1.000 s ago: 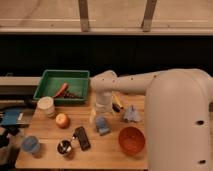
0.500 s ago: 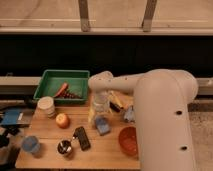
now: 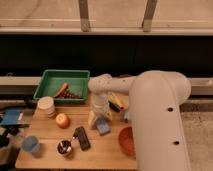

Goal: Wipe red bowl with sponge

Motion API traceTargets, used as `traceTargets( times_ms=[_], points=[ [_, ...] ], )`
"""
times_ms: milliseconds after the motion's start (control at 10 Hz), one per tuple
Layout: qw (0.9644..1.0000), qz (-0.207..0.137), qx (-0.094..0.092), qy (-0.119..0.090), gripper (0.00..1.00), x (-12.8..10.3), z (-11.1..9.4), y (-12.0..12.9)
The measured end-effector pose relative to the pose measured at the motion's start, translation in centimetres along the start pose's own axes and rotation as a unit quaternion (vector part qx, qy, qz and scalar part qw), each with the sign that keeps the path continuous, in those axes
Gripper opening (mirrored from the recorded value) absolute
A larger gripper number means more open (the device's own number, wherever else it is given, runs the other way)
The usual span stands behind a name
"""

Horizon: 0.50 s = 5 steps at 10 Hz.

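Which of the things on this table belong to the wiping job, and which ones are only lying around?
For the job: sponge; red bowl; claw, low over the sponge.
Lying about: green tray; white stack; orange fruit; black remote; blue cup; metal cup.

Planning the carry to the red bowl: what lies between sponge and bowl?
Camera view: only bare tabletop between the sponge and the red bowl, whose right side the arm hides. The gripper sits at the sponge's far edge.

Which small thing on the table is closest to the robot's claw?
The blue-grey sponge, right by the gripper; the black remote and orange lie farther left.
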Motion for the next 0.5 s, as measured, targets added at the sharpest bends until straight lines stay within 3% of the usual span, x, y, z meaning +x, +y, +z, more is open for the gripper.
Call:
traceTargets(
  times_ms=[500],
  points=[
    [0.9999, 0.001, 0.001, -0.014, 0.21, 0.28, -0.53, -0.09]
  ],
)
